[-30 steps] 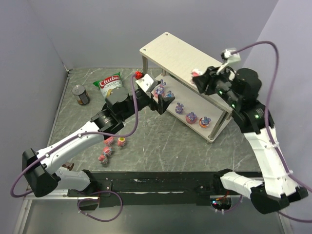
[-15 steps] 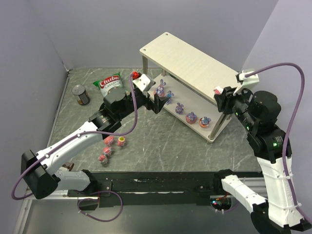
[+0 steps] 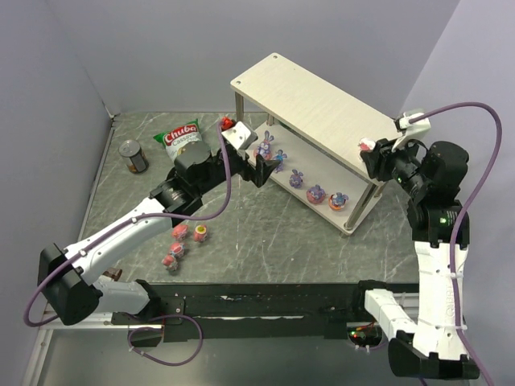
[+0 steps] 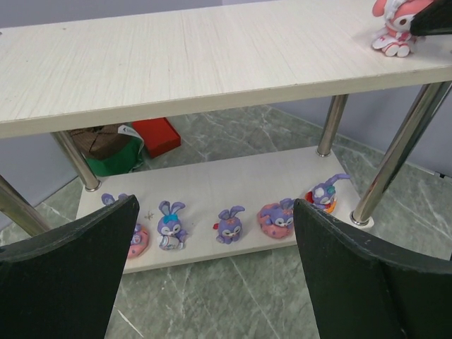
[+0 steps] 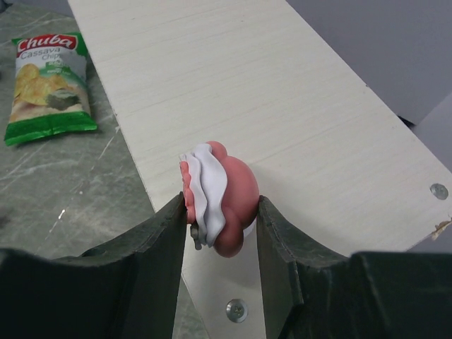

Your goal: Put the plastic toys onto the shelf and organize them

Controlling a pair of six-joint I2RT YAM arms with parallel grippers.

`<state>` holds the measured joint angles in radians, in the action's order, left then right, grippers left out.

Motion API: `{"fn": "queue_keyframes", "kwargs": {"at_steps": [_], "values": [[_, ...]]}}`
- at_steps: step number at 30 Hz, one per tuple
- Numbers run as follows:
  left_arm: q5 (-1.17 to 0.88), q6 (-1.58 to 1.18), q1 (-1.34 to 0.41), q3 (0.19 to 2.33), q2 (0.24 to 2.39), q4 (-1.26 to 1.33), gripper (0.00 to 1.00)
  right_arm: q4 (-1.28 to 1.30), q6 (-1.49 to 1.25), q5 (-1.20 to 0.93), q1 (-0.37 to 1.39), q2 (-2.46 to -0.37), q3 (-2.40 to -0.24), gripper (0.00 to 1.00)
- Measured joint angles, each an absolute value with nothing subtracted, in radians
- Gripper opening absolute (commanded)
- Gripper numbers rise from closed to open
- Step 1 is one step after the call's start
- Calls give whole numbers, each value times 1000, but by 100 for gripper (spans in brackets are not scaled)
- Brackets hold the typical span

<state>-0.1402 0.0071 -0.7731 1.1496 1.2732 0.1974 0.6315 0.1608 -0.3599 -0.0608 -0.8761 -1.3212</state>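
Observation:
The shelf [image 3: 302, 96] stands at the back right, a two-board pale wooden rack on metal posts. My right gripper [image 3: 372, 153] is shut on a pink-and-white plastic toy [image 5: 220, 196] over the right end of the top board [image 5: 282, 106]. The left wrist view shows this toy [image 4: 393, 28] low on that board; whether it touches I cannot tell. Several purple bunny toys [image 4: 229, 226] stand in a row on the lower board [image 4: 212, 180]. My left gripper [image 3: 269, 169] stands open in front of them, holding nothing. Several pink toys [image 3: 180, 232] lie loose on the table.
A green chip bag [image 3: 183, 138] and a dark can [image 3: 134, 157] lie at the back left of the table. A small red thing [image 3: 228, 124] sits by the shelf's left end. Grey walls close in the left and back.
My right gripper has carried the pink toy from the middle of the top board to its right end. The left arm has hardly moved.

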Motion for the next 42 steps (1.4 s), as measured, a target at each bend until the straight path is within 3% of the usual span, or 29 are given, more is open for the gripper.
{"fn": "queue_keyframes", "kwargs": {"at_steps": [7,16,25,42], "values": [[-163,7,-756,1150,1305,198,96,660,238,-595,-193,-921,-1356,11],[-186,7,-746,1150,1331,200,96,719,275,-751,-223,-965,-1401,20],[-189,7,-736,1151,1340,205,96,725,278,-771,-228,-978,-1408,36],[-205,7,-729,1151,1342,205,96,734,297,-733,-228,-981,-1421,55]]}}
